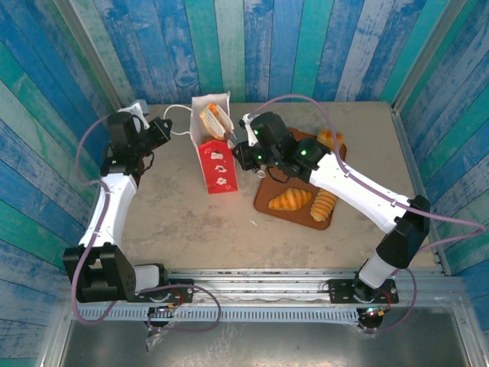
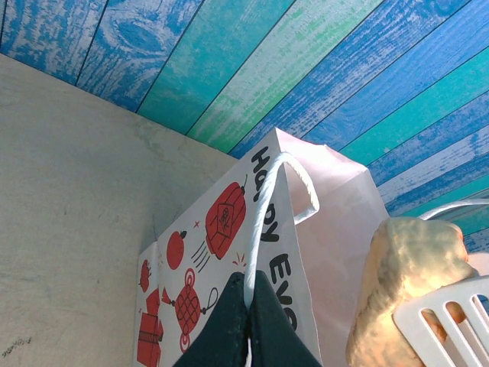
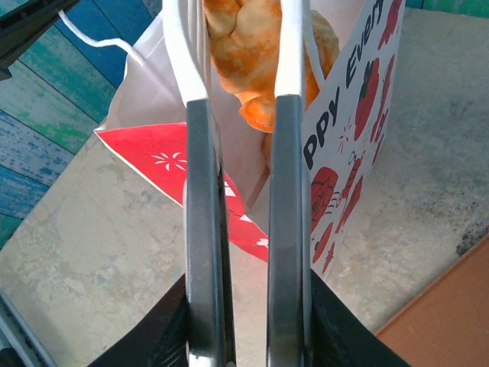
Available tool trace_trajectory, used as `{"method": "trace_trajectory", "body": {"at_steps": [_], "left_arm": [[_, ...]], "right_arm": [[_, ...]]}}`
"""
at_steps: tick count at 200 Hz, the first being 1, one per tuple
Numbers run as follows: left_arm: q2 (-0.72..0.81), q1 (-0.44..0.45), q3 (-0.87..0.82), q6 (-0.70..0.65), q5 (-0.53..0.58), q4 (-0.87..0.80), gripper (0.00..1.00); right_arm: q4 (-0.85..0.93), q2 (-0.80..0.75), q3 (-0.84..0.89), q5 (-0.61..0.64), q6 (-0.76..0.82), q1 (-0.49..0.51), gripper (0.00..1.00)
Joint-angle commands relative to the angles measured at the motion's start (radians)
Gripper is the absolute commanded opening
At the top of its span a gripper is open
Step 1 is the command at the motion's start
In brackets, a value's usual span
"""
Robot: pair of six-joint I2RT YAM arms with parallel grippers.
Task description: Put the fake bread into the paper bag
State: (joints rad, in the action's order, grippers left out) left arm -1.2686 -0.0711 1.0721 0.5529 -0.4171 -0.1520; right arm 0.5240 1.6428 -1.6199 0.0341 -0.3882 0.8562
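A small white paper gift bag with a red front panel [image 1: 218, 167] stands upright on the pale stone-patterned table top [image 1: 176, 222], its mouth facing up. The left gripper [image 1: 163, 128] sits just beside the bag. In the left wrist view its dark jaws are pinched shut on the white cord handle [image 2: 263, 214]. Pulling the handle this way appears to steady the light bag and hold its mouth open.

The right gripper [image 1: 238, 150] reaches across to the bag's mouth. Its two long fingers [image 3: 200, 168] are opening around a golden-brown twisted toy pastry [image 3: 252, 46]. The pastry hangs right at the opening, its lower end between the white walls of the bag [image 3: 359, 115]. The fingers point into the mouth, probably so the pastry drops straight inside and does not catch on the rim. The left wrist view also shows the pastry [image 2: 405, 267] beside the printed bag wall [image 2: 221, 252].

To the right of the bag lies a flat brown tray [image 1: 299, 217]. On it rest more pieces of fake bread: a golden croissant [image 1: 290, 199], a ridged horn-shaped roll [image 1: 323, 205] and a round golden bun [image 1: 330, 139]. These are not yet bagged, so the task seems only partly done.
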Motion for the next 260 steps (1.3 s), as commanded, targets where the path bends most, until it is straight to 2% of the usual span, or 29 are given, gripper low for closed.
{"method": "trace_trajectory", "body": {"at_steps": [1, 57, 139, 159, 188, 201, 213, 235, 260], "left_arm": [[0.055, -0.004, -0.001, -0.018, -0.001, -0.009, 0.00], [0.058, -0.004, -0.004, -0.015, -0.011, -0.009, 0.00], [0.061, -0.003, -0.004, -0.016, -0.012, -0.012, 0.00], [0.061, -0.004, -0.002, -0.015, -0.029, -0.014, 0.12], [0.063, -0.004, 0.007, -0.008, -0.047, -0.012, 0.19], [0.063, -0.004, 0.012, -0.012, -0.055, -0.015, 0.30], [0.064, -0.004, 0.021, -0.013, -0.055, -0.025, 0.44], [0.082, -0.004, 0.029, -0.024, -0.053, -0.035, 0.58], [0.121, -0.004, 0.023, -0.024, -0.019, -0.040, 0.63]], "right_arm": [[-0.023, -0.012, 0.008, 0.027, -0.008, 0.002, 0.38], [-0.031, -0.024, 0.005, 0.020, -0.006, 0.001, 0.51], [-0.066, -0.026, -0.011, -0.026, 0.002, 0.001, 0.53], [-0.074, -0.030, -0.017, -0.037, 0.002, 0.002, 0.53], [-0.100, -0.059, -0.020, -0.081, 0.001, 0.002, 0.52], [-0.127, -0.082, -0.014, -0.115, 0.009, 0.002, 0.53], [-0.138, -0.107, -0.013, -0.127, 0.009, 0.002, 0.52], [-0.144, -0.159, -0.008, -0.121, 0.033, 0.001, 0.53], [-0.170, -0.236, 0.002, -0.132, 0.077, 0.000, 0.54]]}}
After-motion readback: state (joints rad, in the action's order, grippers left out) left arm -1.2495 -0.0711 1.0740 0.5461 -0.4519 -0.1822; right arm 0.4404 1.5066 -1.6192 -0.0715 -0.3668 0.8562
